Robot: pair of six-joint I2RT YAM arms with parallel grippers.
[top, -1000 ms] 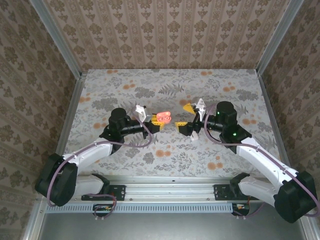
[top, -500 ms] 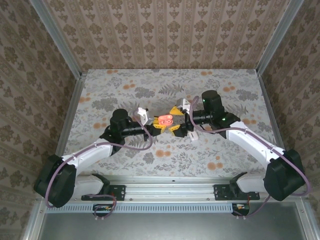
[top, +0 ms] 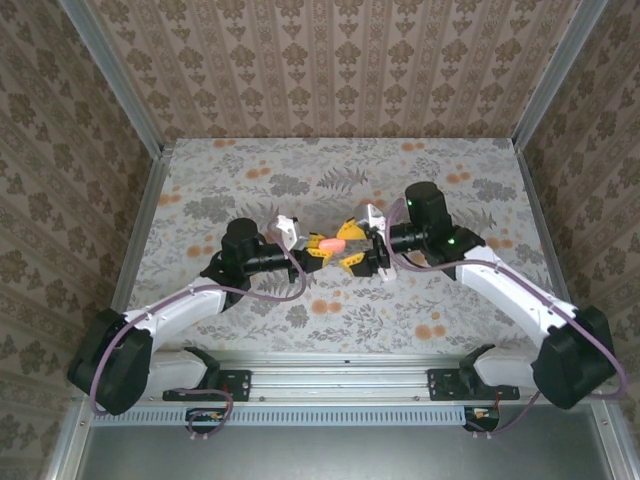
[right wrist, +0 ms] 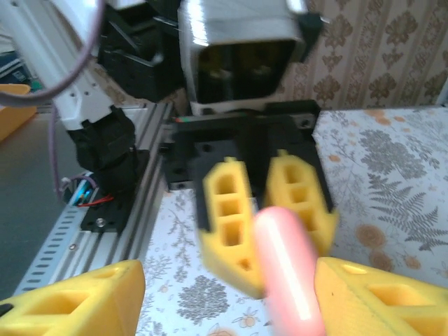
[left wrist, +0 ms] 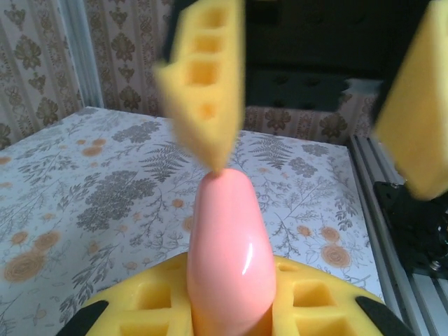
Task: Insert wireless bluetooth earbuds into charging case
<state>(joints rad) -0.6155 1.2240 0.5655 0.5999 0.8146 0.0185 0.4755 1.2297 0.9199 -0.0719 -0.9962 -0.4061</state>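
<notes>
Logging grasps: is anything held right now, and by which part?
The left gripper pinches the pink case by one end; the right gripper stands open near its free end.

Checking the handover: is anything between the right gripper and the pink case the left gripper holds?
Nothing visible. The right gripper is open and faces the pink case directly, while the left gripper clamps the case's other end.

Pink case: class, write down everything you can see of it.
The pink case is a smooth, glossy, coral-pink rounded body, plastic by its look, with no opening visible. Its base is clamped between the yellow padded fingers of the left end effector, above the floral table. The open right end effector straddles its free end; one fingertip seems to touch it.
</notes>
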